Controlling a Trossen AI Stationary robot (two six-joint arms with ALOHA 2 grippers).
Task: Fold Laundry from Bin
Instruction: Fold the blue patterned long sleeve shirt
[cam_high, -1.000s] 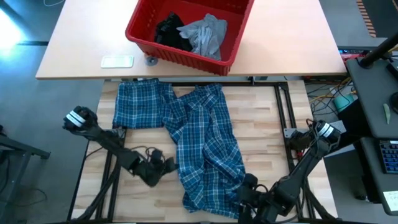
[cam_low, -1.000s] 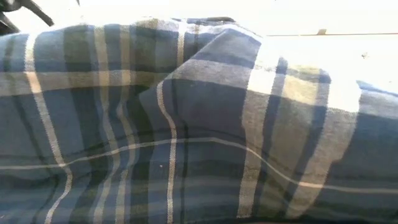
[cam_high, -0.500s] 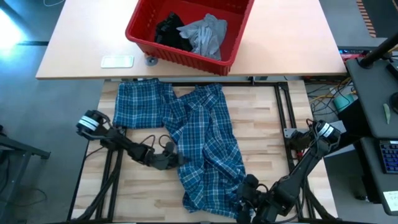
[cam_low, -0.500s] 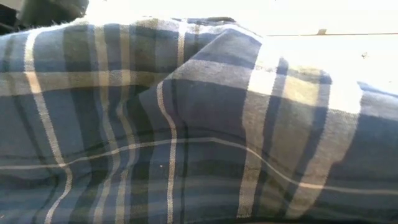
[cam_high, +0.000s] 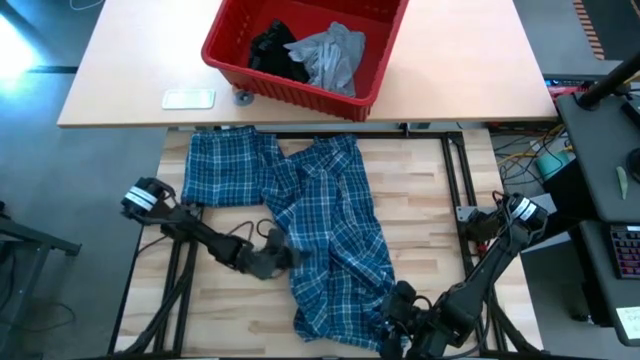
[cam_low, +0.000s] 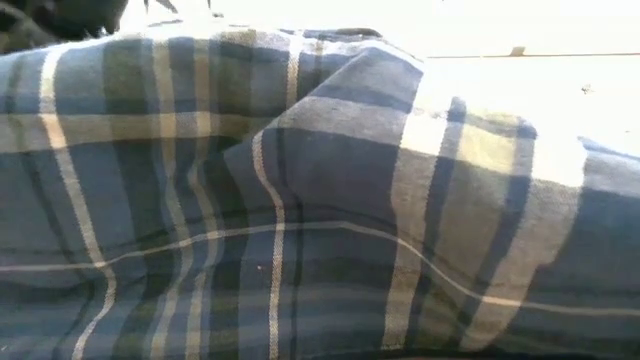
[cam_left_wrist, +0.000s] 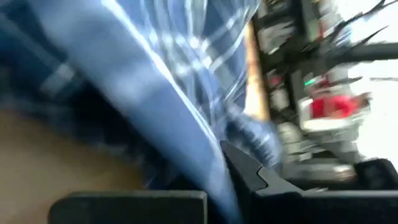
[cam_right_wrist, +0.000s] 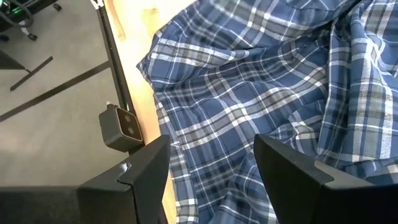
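Where the plaid shirt (cam_high: 325, 235) lay spread and rumpled across the wooden table (cam_high: 230, 300), the left gripper (cam_high: 283, 255) had reached in at the garment's left edge, about midway along its length. Its fingers were drawn together, and in the blurred left wrist view a fold of blue plaid cloth (cam_left_wrist: 186, 124) appeared to run between them, so it seemed to be pinching the shirt's edge. The right gripper (cam_high: 395, 325) sat at the near end of the shirt by the table's front edge, with its fingers (cam_right_wrist: 292, 168) standing apart over the fabric and gripping nothing. The red bin (cam_high: 225, 45) rested on the lighter table (cam_high: 460, 70) beyond, close to the shirt's far end, with a grey T-shirt (cam_high: 330, 55) and a small black garment (cam_high: 272, 50) lying inside it.
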